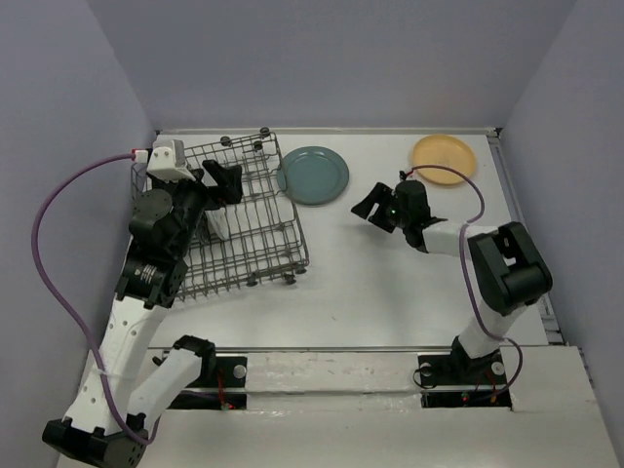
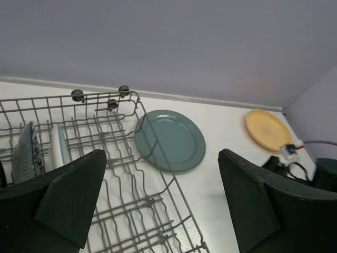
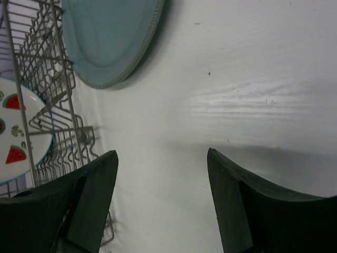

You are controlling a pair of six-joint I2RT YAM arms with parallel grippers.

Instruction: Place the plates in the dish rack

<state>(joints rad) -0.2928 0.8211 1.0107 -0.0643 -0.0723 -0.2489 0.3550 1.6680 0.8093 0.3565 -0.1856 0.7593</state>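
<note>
Under the dish rack (image 1: pixel 234 219), white tabletop (image 1: pixel 390 292), faintly grained and glossy; closed in behind and on both sides of the rack by plain lavender walls (image 1: pixel 341 58). Just right of the rack, lying flat: teal plate (image 1: pixel 312 175). Well right of the rack, near the back wall: yellow-orange plate (image 1: pixel 444 156). Inside the rack, set between the tines: watermelon plate (image 3: pixel 16 139) and floral plate (image 2: pixel 23 153). Over the rack, left gripper (image 1: pixel 222 180), jaws apart, empty. Right of the rack, above bare tabletop, right gripper (image 1: pixel 375 207), jaws apart, empty.

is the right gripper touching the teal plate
Apart. The top view shows bare table between the open right gripper and the teal plate. The right wrist view shows the gripper holding nothing.
</note>
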